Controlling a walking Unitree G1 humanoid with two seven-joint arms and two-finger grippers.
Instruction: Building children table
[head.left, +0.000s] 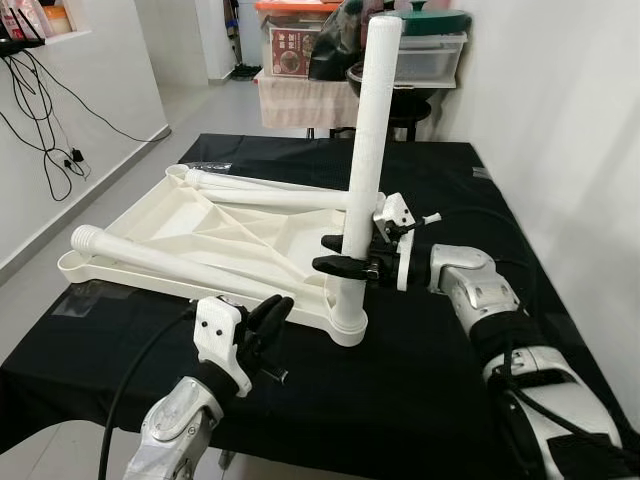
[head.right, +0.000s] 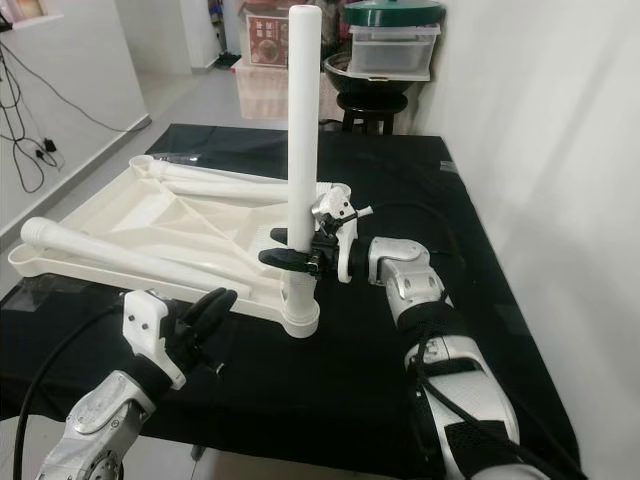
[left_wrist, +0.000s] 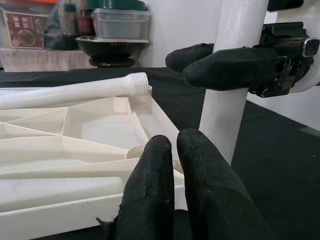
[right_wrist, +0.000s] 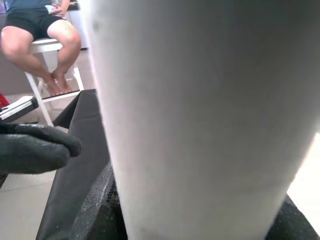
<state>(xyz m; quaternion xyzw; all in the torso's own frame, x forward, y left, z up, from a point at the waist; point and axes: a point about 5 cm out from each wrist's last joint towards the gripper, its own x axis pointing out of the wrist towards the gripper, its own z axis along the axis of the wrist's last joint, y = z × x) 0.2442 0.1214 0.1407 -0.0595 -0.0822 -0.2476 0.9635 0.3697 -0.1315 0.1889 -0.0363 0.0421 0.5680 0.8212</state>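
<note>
A white plastic tabletop (head.left: 190, 235) lies upside down on the black cloth. One white leg (head.left: 368, 150) stands upright in the socket (head.left: 347, 325) at its near right corner. My right gripper (head.left: 345, 256) is shut on the upright leg low down, with a black finger on each side. Three more white legs (head.left: 165, 262) lie loose across the tabletop. My left gripper (head.left: 268, 320) is shut with nothing in it, just in front of the tabletop's near edge and left of the socket; the left wrist view shows its fingertips (left_wrist: 170, 165) pressed together.
The black-covered table (head.left: 420, 380) ends close in front of me. A white wall (head.left: 560, 120) runs along its right side. Behind it stand a stool and stacked containers (head.left: 430, 45). Cables (head.left: 40, 110) hang on the left wall. A person (right_wrist: 42, 35) sits on a white stool.
</note>
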